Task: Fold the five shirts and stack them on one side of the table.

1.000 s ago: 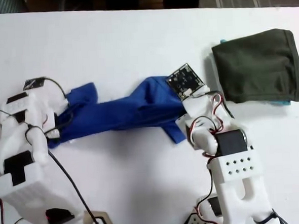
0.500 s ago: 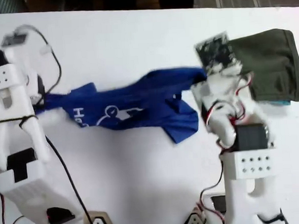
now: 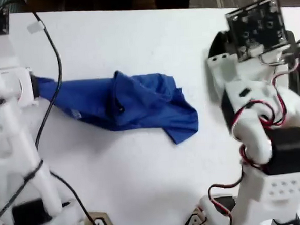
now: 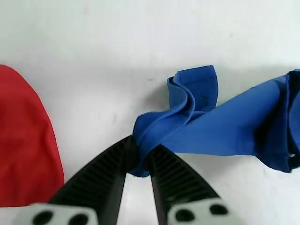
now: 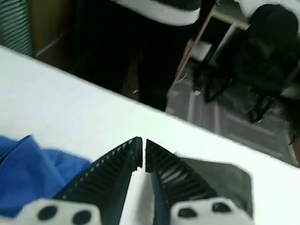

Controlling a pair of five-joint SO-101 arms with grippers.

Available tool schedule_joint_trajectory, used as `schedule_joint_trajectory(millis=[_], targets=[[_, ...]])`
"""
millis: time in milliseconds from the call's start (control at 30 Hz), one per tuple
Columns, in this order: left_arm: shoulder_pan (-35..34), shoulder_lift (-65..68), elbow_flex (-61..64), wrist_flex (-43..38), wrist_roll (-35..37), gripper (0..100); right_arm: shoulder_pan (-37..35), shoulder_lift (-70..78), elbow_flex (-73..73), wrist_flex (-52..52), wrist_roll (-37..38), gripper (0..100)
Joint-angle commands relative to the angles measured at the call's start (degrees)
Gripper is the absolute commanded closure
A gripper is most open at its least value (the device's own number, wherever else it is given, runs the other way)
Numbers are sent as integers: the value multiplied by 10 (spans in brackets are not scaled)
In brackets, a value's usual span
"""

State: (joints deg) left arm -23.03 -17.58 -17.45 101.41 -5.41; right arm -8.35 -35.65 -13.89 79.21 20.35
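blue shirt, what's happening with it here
The left arm has its jaws clamped on one end of the blue shirt, which lies bunched and unfolded across the table. The right arm holds nothing. Its jaws are shut, up off the table near the folded dark shirt. A red shirt lies beside the left arm's jaws.

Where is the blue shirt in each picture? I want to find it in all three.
High view: the blue shirt lies bunched across the middle of the white table.
Left wrist view: its end is pinched in the left gripper, near a red cloth.
Right wrist view: it lies beside the right gripper, opposite a dark cloth.
Shared landmark: the white table under it.
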Motion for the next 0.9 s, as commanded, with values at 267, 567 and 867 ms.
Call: schedule_joint_trajectory(millis=[267, 567, 867], targets=[[-55, 14, 286, -167, -1, 974, -121, 123, 254, -142, -56, 877], [-66, 25, 401, -247, -1, 974, -250, 429, 17, -132, -98, 844], [-98, 25, 400, -247, -1, 974, -296, 684, -251, -64, -98, 843]])
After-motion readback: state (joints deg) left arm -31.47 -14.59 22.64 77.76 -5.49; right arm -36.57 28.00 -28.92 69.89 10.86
